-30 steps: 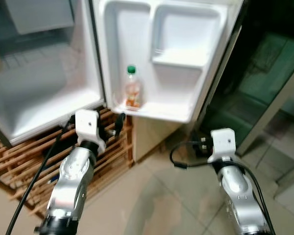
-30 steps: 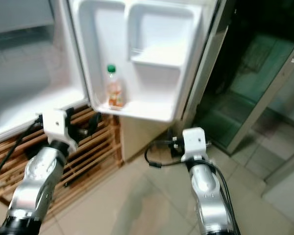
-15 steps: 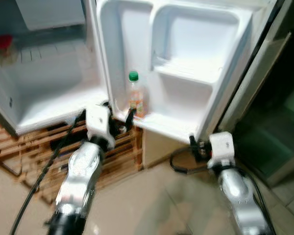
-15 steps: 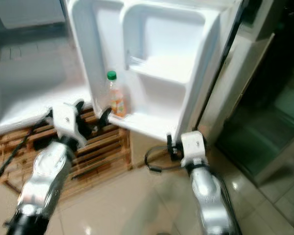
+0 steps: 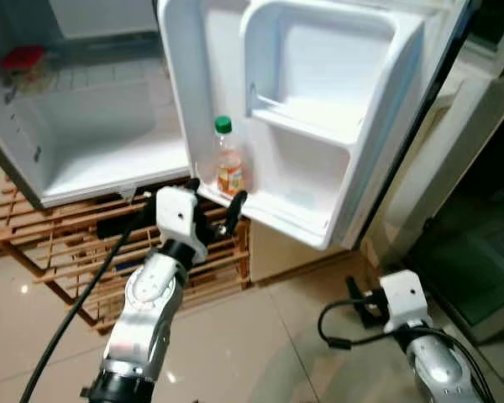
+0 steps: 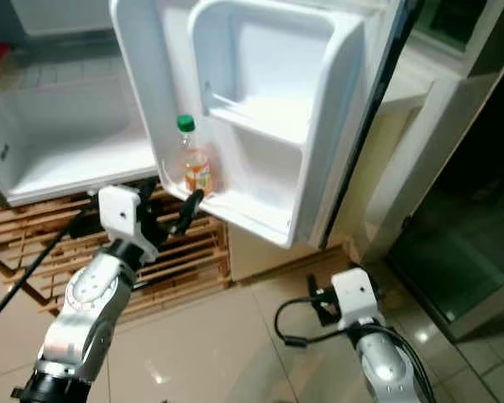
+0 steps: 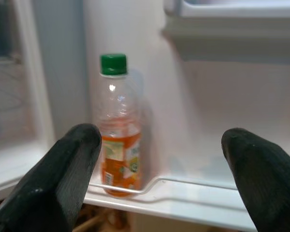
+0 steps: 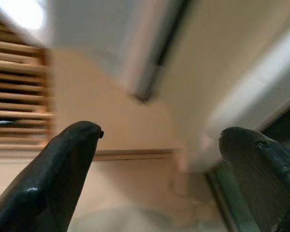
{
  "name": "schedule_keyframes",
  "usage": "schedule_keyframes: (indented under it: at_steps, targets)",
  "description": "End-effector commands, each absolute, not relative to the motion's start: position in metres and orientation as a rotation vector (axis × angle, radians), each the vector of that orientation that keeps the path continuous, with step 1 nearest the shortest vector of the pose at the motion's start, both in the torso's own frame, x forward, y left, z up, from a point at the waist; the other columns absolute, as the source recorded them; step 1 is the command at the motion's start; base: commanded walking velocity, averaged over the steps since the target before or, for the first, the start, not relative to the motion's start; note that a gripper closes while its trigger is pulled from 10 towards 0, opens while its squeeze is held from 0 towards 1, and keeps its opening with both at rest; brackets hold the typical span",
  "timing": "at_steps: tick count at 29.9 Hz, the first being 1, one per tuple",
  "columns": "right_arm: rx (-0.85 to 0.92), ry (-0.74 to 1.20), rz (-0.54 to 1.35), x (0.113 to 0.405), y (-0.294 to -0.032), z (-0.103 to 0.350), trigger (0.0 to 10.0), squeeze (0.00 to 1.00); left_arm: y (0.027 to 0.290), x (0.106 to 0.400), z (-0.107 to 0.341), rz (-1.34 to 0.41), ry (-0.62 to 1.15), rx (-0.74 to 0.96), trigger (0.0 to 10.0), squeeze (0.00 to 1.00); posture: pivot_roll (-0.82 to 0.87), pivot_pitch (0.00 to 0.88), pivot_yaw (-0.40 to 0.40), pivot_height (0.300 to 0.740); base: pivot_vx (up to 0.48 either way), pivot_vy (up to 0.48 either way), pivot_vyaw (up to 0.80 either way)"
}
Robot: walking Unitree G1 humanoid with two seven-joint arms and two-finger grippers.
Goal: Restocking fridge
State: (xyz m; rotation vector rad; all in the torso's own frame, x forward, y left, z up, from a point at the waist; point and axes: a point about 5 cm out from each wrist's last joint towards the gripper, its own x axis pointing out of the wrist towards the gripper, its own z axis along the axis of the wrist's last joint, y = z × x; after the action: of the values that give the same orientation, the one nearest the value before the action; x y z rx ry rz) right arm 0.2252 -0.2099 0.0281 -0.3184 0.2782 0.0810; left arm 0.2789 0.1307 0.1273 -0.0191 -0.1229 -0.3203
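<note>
The open white plastic fridge door (image 5: pixel 319 126) fills the upper centre of the frame, above a slatted wooden rack (image 5: pixel 76 252) at lower left. A clear plastic bottle of orange drink with a green cap (image 5: pixel 228 161) stands upright, cap up, in the door's bottom shelf. The left gripper (image 5: pixel 214 204), fingers apart, sits just below it. The right gripper (image 8: pixel 159 164) at lower right is spread, empty.

home kitchen corner: open small fridge (image 5: pixel 109 159) on slatted wooden rack (image 5: pixel 76 260), tiled floor (image 5: pixel 260 353).
</note>
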Motion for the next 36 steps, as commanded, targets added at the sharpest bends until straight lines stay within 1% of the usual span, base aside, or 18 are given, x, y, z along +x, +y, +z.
schedule_keyframes:
  at_steps: [1, 3, 5, 6, 10, 14, 15, 16, 17, 18, 20, 22, 25, 28, 34, 35, 36]
  targets:
    - [-0.348, 0.241, 0.011, 0.238, -0.224, 0.040, 10.0, 0.00, 0.131, 0.284, 0.130, -0.296, -0.124, -0.028, 10.0, 0.00, -0.13, 0.000, 0.028, 0.740, 0.356, -0.319, 0.00]
    - [-0.371, 0.211, 0.009, 0.250, -0.225, 0.048, 10.0, 0.00, 0.134, 0.285, 0.130, -0.282, -0.121, -0.036, 10.0, 0.00, -0.13, 0.000, 0.031, 0.740, 0.367, -0.304, 0.00]
    - [-0.391, 0.177, -0.017, 0.268, -0.227, 0.060, 10.0, 0.00, 0.137, 0.285, 0.130, -0.259, -0.119, -0.037, 10.0, 0.00, -0.12, 0.000, 0.031, 0.740, 0.429, -0.131, 0.00]
    - [-0.411, 0.150, -0.064, 0.281, -0.233, 0.070, 10.0, 0.00, 0.139, 0.286, 0.131, -0.238, -0.124, -0.034, 10.0, 0.00, -0.11, 0.000, 0.028, 0.740, 0.000, 0.000, 0.00]
    - [-0.452, 0.132, -0.174, 0.299, -0.252, 0.087, 10.0, 0.00, 0.141, 0.286, 0.132, -0.234, -0.125, -0.027, 10.0, 0.00, -0.09, 0.000, 0.024, 0.740, 0.000, 0.000, 0.00]
    - [-0.490, 0.119, -0.266, 0.321, -0.266, 0.106, 10.0, 0.00, 0.144, 0.285, 0.116, -0.216, -0.037, 0.011, 10.0, 0.00, -0.09, 0.000, 0.020, 0.740, 0.000, 0.000, 0.00]
    - [-0.490, 0.108, -0.266, 0.332, -0.267, 0.116, 10.0, 0.00, 0.147, 0.286, 0.087, -0.207, 0.176, 0.119, 10.0, 0.00, -0.08, 0.000, 0.018, 0.740, 0.000, 0.000, 0.00]
    - [-0.490, 0.108, -0.266, 0.332, -0.267, 0.116, 10.0, 0.00, 0.147, 0.286, 0.087, -0.207, 0.176, 0.119, 10.0, 0.00, -0.08, 0.000, 0.018, 0.740, 0.000, 0.000, 0.00]
    - [-0.484, 0.105, -0.247, 0.340, -0.266, 0.124, 10.0, 0.00, 0.158, 0.282, 0.057, -0.154, 0.404, 0.142, 10.0, 0.00, -0.07, 0.000, 0.017, 0.740, 0.000, 0.000, 0.00]
    - [-0.480, 0.105, -0.239, 0.344, -0.266, 0.126, 10.0, 0.00, 0.161, 0.279, 0.047, -0.130, 0.482, 0.110, 10.0, 0.00, -0.07, 0.000, 0.017, 0.740, 0.000, 0.000, 0.00]
    - [-0.471, 0.080, -0.234, 0.352, -0.267, 0.137, 10.0, 0.00, 0.169, 0.274, 0.032, -0.106, 0.566, 0.060, 10.0, 0.00, -0.08, 0.000, 0.020, 0.740, 0.000, 0.000, 0.00]
    - [-0.466, 0.048, -0.209, 0.363, -0.260, 0.152, 10.0, 0.00, 0.174, 0.267, 0.016, -0.146, 0.635, 0.112, 10.0, 0.00, -0.07, 0.000, 0.017, 0.740, 0.000, 0.000, 0.00]
    - [-0.454, 0.033, -0.181, 0.374, -0.249, 0.160, 10.0, 0.00, 0.176, 0.252, -0.007, -0.212, 0.753, 0.169, 10.0, 0.00, -0.07, 0.000, 0.023, 0.740, 0.000, 0.000, 0.00]
    - [-0.399, 0.031, -0.123, 0.383, -0.232, 0.164, 10.0, 0.00, 0.180, 0.238, -0.029, -0.245, 0.859, 0.164, 10.0, 0.00, -0.07, 0.000, 0.032, 0.740, 0.000, 0.000, 0.00]
    - [-0.227, -0.001, 0.080, 0.395, -0.190, 0.174, 10.0, 0.00, 0.190, 0.241, -0.035, -0.282, 0.898, 0.304, 10.0, 0.00, -0.07, 0.000, 0.042, 0.740, 0.000, 0.000, 0.00]
    - [-0.227, -0.001, 0.080, 0.395, -0.190, 0.174, 10.0, 0.00, 0.190, 0.241, -0.035, -0.282, 0.898, 0.304, 10.0, 0.00, -0.07, 0.000, 0.042, 0.740, 0.000, 0.000, 0.00]
    - [-0.164, -0.012, 0.152, 0.396, -0.179, 0.175, 10.0, 0.00, 0.192, 0.240, -0.038, -0.293, 0.907, 0.324, 10.0, 0.00, -0.07, 0.000, 0.040, 0.740, 0.000, 0.000, 0.00]
